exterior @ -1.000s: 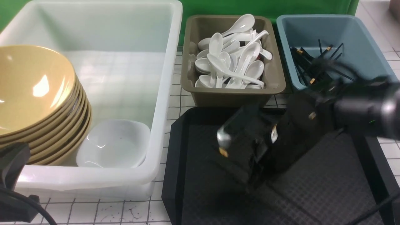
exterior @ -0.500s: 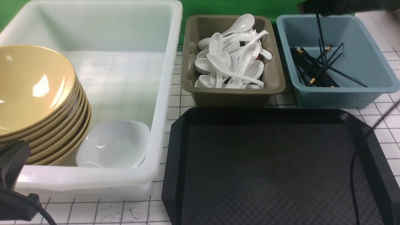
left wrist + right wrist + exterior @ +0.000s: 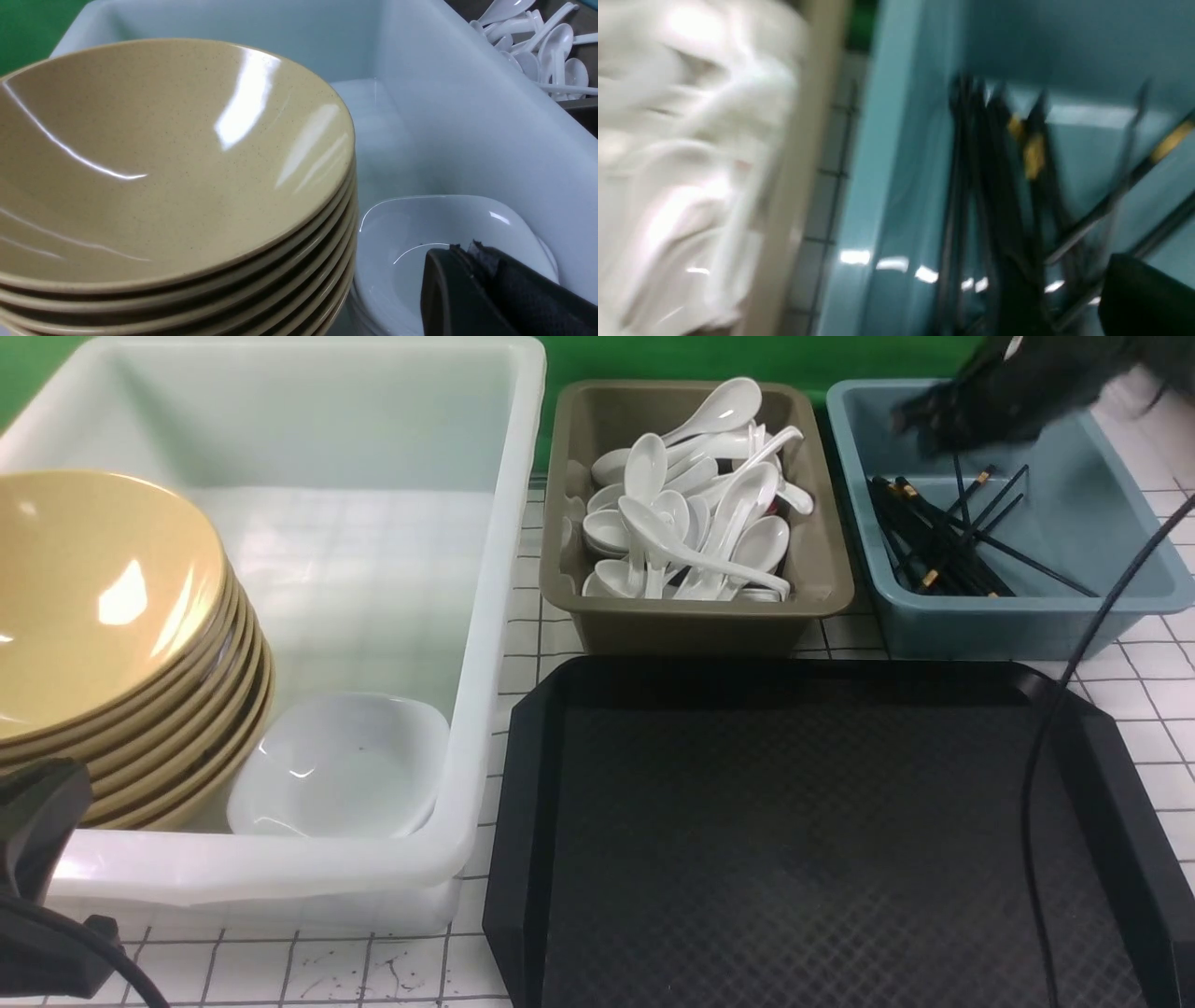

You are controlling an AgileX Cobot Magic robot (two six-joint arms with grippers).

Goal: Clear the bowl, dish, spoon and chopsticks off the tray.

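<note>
- Our left pincer [image 3: 469, 284] is clenched, near the dish [image 3: 341, 765].
- Our right pincer [image 3: 990, 392] is a dark blur above the blue tub [image 3: 1008, 621]; it is about half open.
- The bowl [image 3: 84, 597] tops a tilted stack of yellow bowls in the white tub [image 3: 504, 523], with the dish just beside the stack.
- White spoons [image 3: 691, 523] lie heaped in the olive tub [image 3: 691, 621].
- The chopsticks [image 3: 934, 551] lie in the blue tub.
- The tray [image 3: 803, 821] sits on the tabletop [image 3: 373, 971], in front of the two smaller tubs.
</note>
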